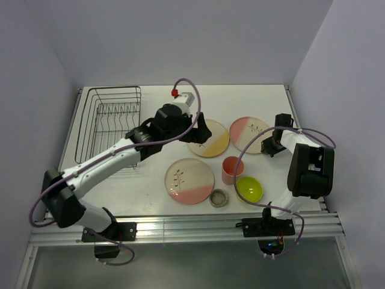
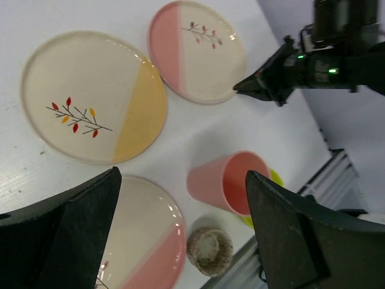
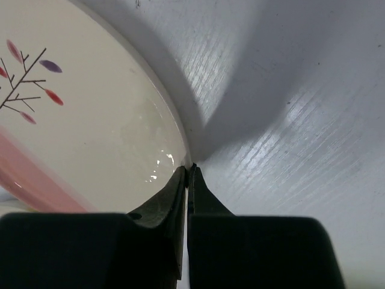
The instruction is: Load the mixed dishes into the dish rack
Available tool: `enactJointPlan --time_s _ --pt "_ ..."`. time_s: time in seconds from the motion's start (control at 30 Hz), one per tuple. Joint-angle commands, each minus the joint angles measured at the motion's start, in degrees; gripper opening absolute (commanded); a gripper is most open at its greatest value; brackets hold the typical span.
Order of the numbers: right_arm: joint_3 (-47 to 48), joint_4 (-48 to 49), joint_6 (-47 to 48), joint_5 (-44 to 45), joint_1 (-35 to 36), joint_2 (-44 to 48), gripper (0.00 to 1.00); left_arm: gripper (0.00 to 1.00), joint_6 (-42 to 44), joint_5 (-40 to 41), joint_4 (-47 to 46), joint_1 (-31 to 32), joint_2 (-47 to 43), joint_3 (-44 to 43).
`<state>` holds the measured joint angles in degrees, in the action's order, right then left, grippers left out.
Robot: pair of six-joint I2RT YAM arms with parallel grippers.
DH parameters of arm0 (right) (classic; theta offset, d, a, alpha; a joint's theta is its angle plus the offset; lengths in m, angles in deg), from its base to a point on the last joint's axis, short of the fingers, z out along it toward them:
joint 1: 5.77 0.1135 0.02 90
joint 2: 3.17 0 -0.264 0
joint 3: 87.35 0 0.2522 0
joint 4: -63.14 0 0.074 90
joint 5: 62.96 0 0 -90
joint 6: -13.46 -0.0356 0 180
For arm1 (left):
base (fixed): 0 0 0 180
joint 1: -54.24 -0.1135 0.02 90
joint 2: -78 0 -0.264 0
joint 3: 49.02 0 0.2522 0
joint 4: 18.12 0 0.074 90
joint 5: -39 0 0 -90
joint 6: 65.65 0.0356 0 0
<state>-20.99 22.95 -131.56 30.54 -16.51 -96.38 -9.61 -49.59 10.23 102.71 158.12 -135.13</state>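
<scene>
Lime-green bowl point(image 2: 275, 178) mostly hidden behind salmon-pink cup point(image 2: 225, 180) — near plate point(image 2: 141, 241) cut by left claw finger.

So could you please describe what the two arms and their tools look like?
Both arms have white link shells with black joints and bases. A purple cable loops along each. The left tool and right tool have black tapered fingers; a red tip sits above the left wrist.

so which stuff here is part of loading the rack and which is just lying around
Part of the job:
- dish rack
- yellow plate
- far pink plate
- near pink plate
- pink cup
- green bowl
- grey speckled dish

Lying about:
- nothing visible
</scene>
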Motion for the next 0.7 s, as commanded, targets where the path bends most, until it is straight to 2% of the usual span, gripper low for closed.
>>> enactJointPlan --time_s 0.0,0.17,0.2,0.3,0.53,0.67 --pt "1.88 -2.91 -0.08 -2.71 0.64 3.21 0.00 0.91 4.15 1.14 2.63 0.22 8.17 -8.03" --pt "7.25 -6.25 -1.05 -6.75 0.64 2.95 0.00 0.91 8.81 -1.58 10.61 -0.39 22.87 -21.48" --pt "7.86 -6.52 -1.31 -8.15 0.55 2.86 0.00 0.91 8.99 -5.15 11.33 -1.17 27.33 -25.69" --pt "8.83 -6.26 -2.45 -11.23 0.55 2.95 0.00 0.89 8.12 -10.44 12.66 -2.41 33.50 -31.68" --pt "10.33 -5.82 -3.95 -14.58 0.46 1.63 0.00 0.85 0.92 -19.24 8.28 -4.34 39.06 -34.61" --pt "9.45 -3.72 -5.27 -16.95 0.46 1.63 0.00 0.78 -9.95 -29.76 1.42 -5.84 41.08 -32.50"
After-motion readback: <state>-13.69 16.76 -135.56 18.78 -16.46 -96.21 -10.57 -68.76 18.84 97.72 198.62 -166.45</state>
